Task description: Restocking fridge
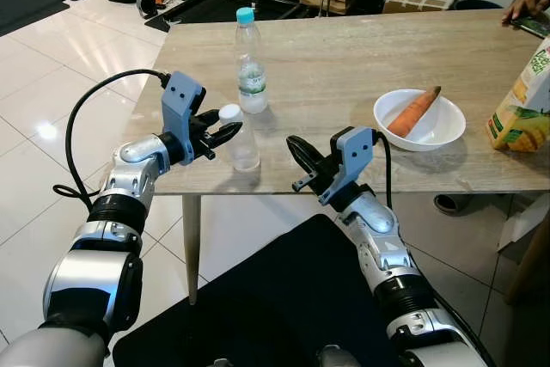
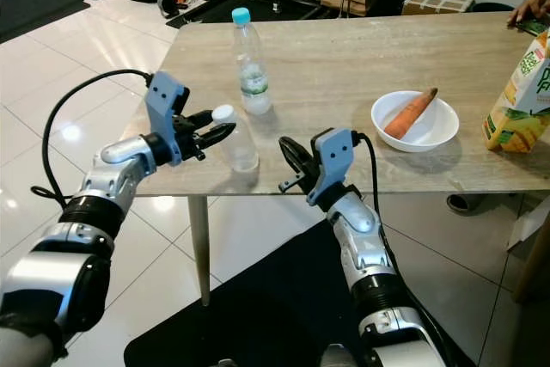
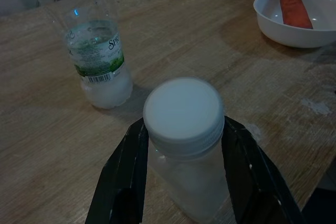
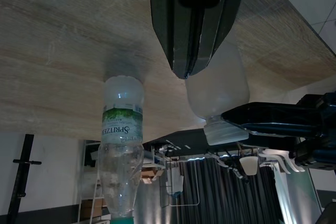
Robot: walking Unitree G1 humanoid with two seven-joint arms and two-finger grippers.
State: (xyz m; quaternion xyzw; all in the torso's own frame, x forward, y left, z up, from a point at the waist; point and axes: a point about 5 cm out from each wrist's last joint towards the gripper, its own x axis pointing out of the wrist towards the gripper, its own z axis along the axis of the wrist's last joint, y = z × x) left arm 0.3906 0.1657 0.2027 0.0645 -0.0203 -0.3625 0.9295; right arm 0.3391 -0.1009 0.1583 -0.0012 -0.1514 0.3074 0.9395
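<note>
A small clear bottle with a white cap (image 1: 242, 145) stands near the front edge of the wooden table (image 1: 344, 58). My left gripper (image 1: 220, 129) reaches in from the left, its two black fingers (image 3: 131, 166) pressed against either side of the neck just under the cap (image 3: 182, 107). Behind it stands a taller water bottle with a blue cap and green label (image 1: 250, 66). My right gripper (image 1: 292, 145) hovers at the table's front edge just right of the small bottle, fingers (image 4: 184, 35) shut together and holding nothing.
A white bowl (image 1: 443, 131) with a carrot (image 1: 413, 112) in it sits at the right. A juice carton (image 1: 522, 100) stands at the far right edge. A person's hand (image 1: 526, 4) rests at the far corner. Boxes and gear lie on the floor beyond.
</note>
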